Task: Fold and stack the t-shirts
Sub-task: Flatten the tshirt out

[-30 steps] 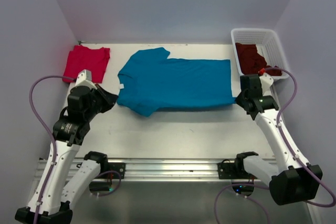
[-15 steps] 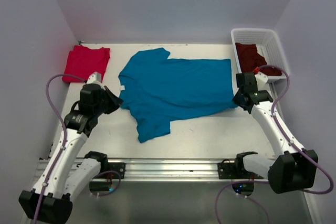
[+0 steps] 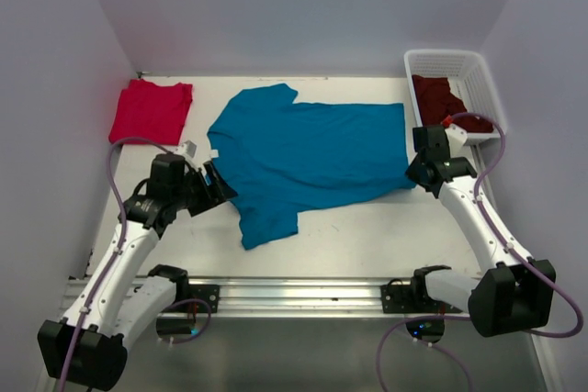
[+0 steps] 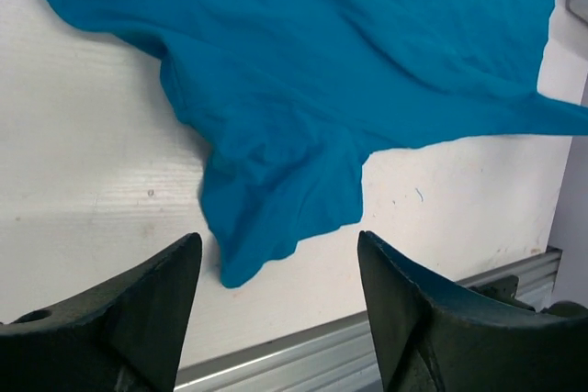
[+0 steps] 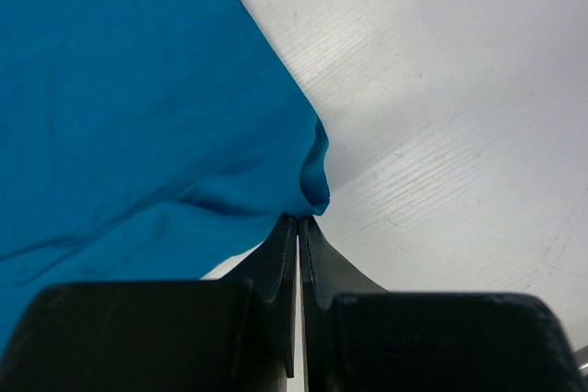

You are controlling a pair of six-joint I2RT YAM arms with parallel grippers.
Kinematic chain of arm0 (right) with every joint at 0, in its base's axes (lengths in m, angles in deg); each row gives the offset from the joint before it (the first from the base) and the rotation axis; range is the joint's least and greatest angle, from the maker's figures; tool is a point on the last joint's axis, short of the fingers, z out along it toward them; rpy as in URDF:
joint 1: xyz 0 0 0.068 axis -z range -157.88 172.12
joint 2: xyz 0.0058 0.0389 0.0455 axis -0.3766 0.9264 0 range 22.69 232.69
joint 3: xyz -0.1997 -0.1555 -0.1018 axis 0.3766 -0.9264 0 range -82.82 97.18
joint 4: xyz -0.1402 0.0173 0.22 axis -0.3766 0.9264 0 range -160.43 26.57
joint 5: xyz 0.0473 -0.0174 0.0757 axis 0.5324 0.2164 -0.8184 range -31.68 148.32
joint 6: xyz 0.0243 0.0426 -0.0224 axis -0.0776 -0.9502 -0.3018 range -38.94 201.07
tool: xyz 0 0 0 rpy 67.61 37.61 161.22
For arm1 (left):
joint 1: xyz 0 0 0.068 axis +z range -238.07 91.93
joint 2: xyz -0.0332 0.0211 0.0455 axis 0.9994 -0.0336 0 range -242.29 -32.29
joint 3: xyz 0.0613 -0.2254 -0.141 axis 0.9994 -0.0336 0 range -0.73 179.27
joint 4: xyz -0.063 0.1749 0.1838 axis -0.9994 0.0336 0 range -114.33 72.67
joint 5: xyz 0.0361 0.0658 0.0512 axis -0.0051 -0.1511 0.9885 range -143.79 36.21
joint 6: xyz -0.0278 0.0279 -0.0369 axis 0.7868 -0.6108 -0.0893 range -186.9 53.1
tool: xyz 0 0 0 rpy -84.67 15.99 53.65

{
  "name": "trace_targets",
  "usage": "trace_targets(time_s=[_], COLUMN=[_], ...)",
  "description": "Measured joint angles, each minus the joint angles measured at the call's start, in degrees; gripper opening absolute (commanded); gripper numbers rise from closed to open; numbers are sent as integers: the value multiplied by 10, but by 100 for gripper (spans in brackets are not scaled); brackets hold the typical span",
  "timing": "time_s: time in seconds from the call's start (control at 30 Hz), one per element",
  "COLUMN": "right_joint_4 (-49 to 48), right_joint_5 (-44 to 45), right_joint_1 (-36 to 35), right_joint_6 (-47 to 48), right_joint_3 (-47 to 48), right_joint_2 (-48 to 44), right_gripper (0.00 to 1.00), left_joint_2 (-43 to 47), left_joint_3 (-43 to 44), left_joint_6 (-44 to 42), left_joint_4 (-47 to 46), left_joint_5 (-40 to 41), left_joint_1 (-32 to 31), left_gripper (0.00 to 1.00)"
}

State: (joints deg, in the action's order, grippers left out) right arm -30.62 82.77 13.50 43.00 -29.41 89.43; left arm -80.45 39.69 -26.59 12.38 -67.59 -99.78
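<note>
Table [image 3: 367, 236]: white.
Teal shirt [image 3: 312, 149]: lay spread mid-table, one sleeve trailing toward the near edge.
Basket [image 3: 485, 89]: far right; held maroon shirts [image 3: 439, 98].
Red shirt [image 3: 152, 109]: lay folded, far left.
Left gripper [image 3: 220, 183]: fingers apart, empty, beside the sleeve.
Right gripper [image 3: 413, 170]: fingers pinched the teal shirt's near right corner.

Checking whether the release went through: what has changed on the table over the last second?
The left fingers opened and let go of the teal shirt. Its near sleeve spread out toward the near edge and now lies flat. The left arm swung in toward it. The right fingers stay shut on the shirt's hem corner. The red shirt, basket and maroon shirts have not moved.
</note>
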Motion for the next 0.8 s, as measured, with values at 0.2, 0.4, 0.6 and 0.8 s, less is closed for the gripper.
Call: trace_targets(time_s=[0.2,0.4,0.6,0.8], right_joint_4=[-11,-19,-29,-45], right_joint_5=[-2,-13,-20,-30], right_joint_1=[0,0,0,0], right_joint_6=[0,0,0,0], right_joint_3=[0,0,0,-3], right_joint_2=[1,5,13,14], right_gripper=[0,0,0,0], left_joint_2=[-5,1,-56,-87], left_joint_3=[-6,-48,-49,-66], left_joint_6=[-23,-24,-24,-21], left_joint_4=[76,133,143,127], left_joint_5=[-35,-53,-62,-67], left_joint_1=[-13,-62,-117,-124], left_gripper=[65,63,63,63])
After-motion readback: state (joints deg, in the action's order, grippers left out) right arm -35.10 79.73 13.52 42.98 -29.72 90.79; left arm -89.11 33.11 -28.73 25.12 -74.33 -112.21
